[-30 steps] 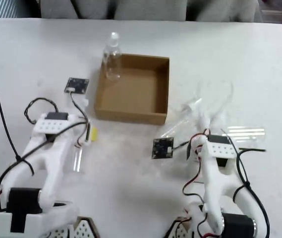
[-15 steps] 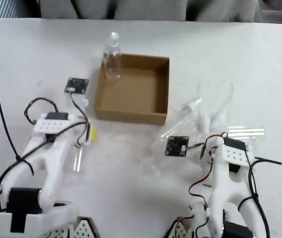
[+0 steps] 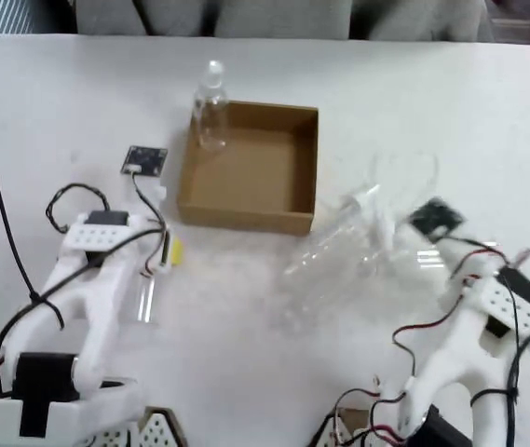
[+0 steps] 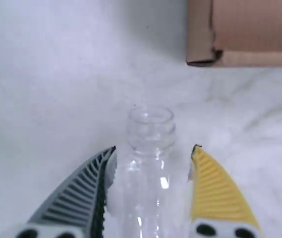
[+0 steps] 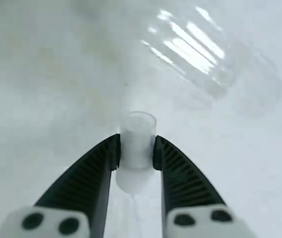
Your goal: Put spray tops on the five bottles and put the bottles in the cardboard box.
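My left gripper (image 4: 153,151) is shut on a clear bottle (image 4: 149,144) that has no top, its open neck pointing toward a corner of the cardboard box (image 4: 240,29). From above, that bottle (image 3: 145,296) lies low over the table left of the box (image 3: 251,168). My right gripper (image 5: 136,141) is shut on a white spray top (image 5: 137,148). The right arm (image 3: 483,303) is at the table's right side. One bottle with a spray top (image 3: 211,107) stands at the box's far left corner. Several clear bottles (image 3: 339,256) lie right of the box.
Another clear bottle (image 5: 215,54) lies on the table just beyond my right gripper. Loose cables (image 3: 69,200) trail beside the left arm. The box interior holds only the bottle with a spray top on its floor.
The right arm has swung to the right, away from the spot in front of the box, uncovering the lying bottles. The left arm and its bottle have not moved.
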{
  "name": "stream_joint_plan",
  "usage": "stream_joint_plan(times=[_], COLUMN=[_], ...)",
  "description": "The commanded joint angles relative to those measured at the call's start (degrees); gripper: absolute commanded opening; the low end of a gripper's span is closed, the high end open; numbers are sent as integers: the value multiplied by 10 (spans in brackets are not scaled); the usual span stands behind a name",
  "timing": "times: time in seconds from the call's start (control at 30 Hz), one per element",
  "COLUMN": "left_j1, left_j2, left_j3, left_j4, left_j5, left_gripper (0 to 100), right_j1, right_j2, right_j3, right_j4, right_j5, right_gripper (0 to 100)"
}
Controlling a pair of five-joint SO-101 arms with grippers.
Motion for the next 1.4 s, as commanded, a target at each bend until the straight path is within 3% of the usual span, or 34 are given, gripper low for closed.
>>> stream_joint_plan(times=[0.0, 0.37, 0.47, 0.6, 0.8, 0.93, 1.17, 1.37], left_j1=[-5, -5, -5, -5, -5, -5, -4, -4], left_j2=[-29, -29, -29, -29, -29, -29, -29, -29], left_j3=[1, 1, 2, 2, 2, 2, 1, 1], left_j4=[-12, -11, -11, -11, -10, -10, -10, -10], left_j5=[-6, -6, -6, -6, -6, -6, -6, -6], left_gripper=[24, 24, 24, 24, 24, 24, 24, 24], right_j1=[72, 171, 177, 182, 184, 195, 249, 249], right_j2=[-8, 87, 158, 233, 267, 267, 272, 272], right_j3=[-35, -34, -77, -170, -301, -324, -324, -302], right_j4=[-40, -137, -140, -89, 65, 128, 120, 98], right_j5=[-69, -97, -97, -98, -91, -47, -4, 12], right_gripper=[16, 20, 82, 167, 155, 155, 152, 152])
